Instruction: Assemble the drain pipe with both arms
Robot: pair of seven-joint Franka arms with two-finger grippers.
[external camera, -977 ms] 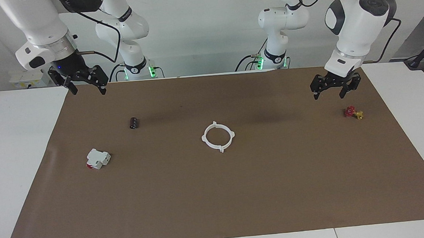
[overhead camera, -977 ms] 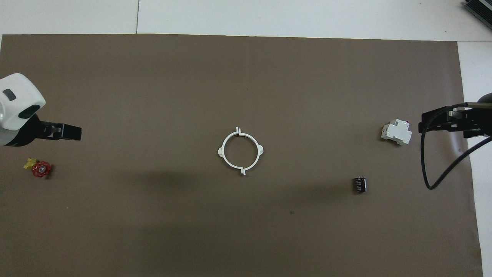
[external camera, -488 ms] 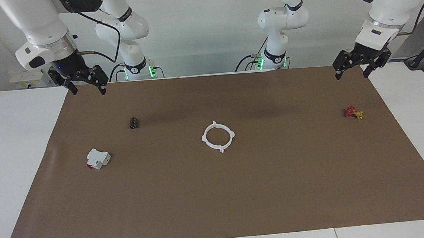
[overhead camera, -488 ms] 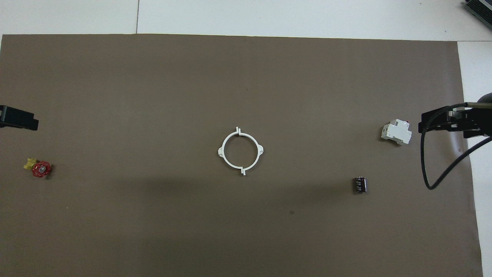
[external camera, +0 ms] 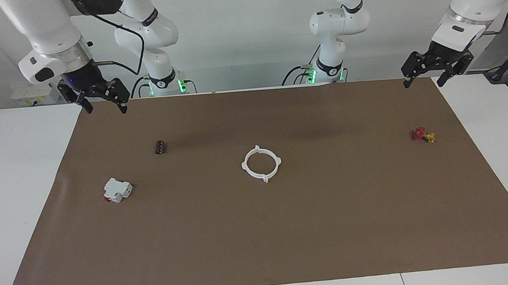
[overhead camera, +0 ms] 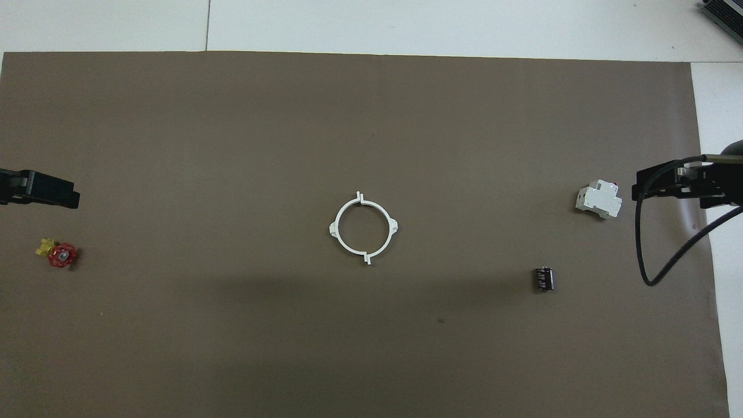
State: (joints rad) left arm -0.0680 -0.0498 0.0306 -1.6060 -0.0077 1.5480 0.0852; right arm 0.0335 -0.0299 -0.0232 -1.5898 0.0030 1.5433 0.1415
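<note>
The drain pipe (external camera: 264, 177) lies flat in the middle of the brown mat as one white ring with four outward tabs; it also shows in the overhead view (overhead camera: 364, 254). My left gripper (external camera: 423, 81) is open and empty, raised over the mat's corner at the left arm's end, close to the robots. Only part of it shows in the overhead view (overhead camera: 52, 193). My right gripper (external camera: 105, 109) is open and empty, raised over the mat's corner at the right arm's end; it also shows in the overhead view (overhead camera: 667, 183). Both are far from the ring.
A small red and yellow valve (external camera: 423, 135) lies at the left arm's end. A small black cylinder (external camera: 160, 147) and a white boxy block with a red mark (external camera: 117, 190) lie at the right arm's end. The brown mat (external camera: 261, 240) covers the white table.
My left gripper rose over the mat near the red valve. The right arm and the ring have not moved.
</note>
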